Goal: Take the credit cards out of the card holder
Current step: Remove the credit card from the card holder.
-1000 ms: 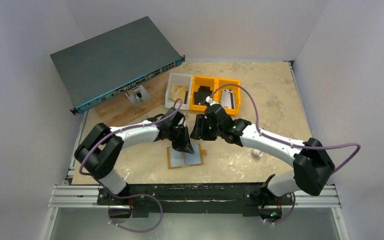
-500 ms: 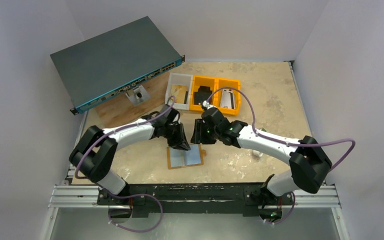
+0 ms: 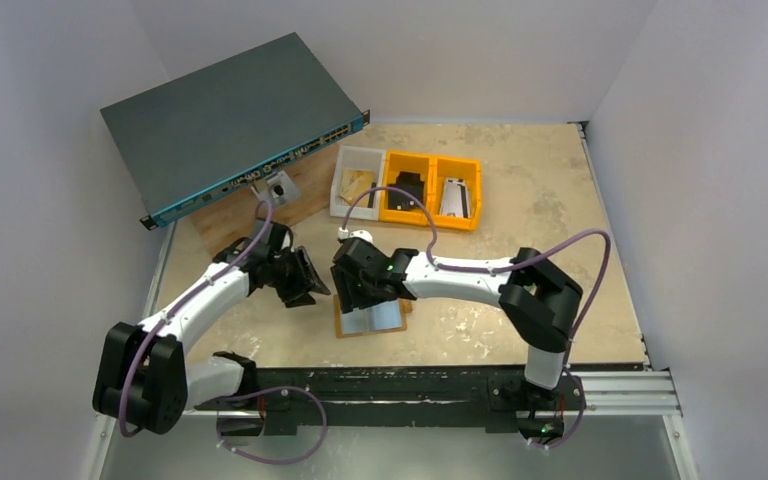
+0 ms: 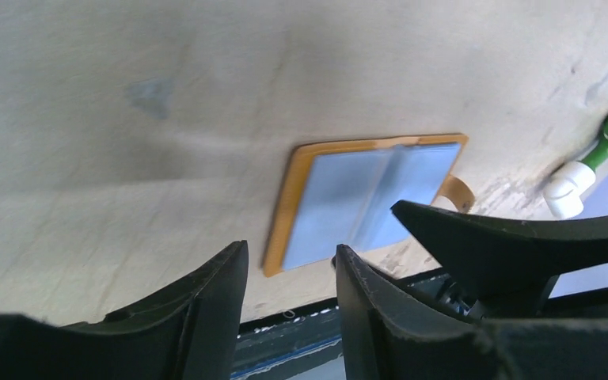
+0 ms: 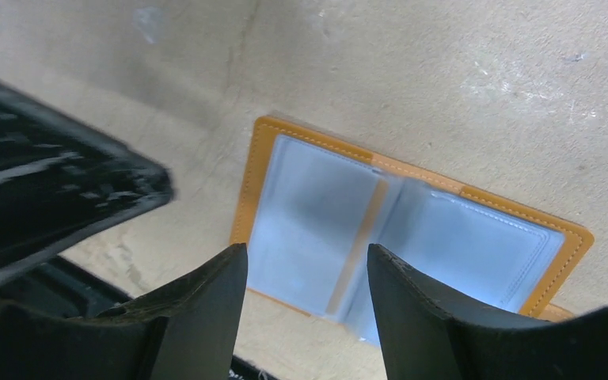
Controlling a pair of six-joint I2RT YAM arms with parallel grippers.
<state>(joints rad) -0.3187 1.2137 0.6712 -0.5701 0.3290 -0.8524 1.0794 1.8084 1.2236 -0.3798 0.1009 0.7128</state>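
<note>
Right hand [image 5: 306, 255] has just swung in over the card holder [image 3: 372, 318], which lies open, blue-grey side up, flat on the desk [image 3: 560, 220] by the near edge, around the middle. Fingers are spread and empty. Can't tell if the tips touch it yet. Left hand [image 4: 289, 257] has backed off toward the left edge, also released, holding nothing. So I reckon the right side gets the pull. No card is out yet. Orange bins [image 3: 431, 185] sit at the far edge.
</note>
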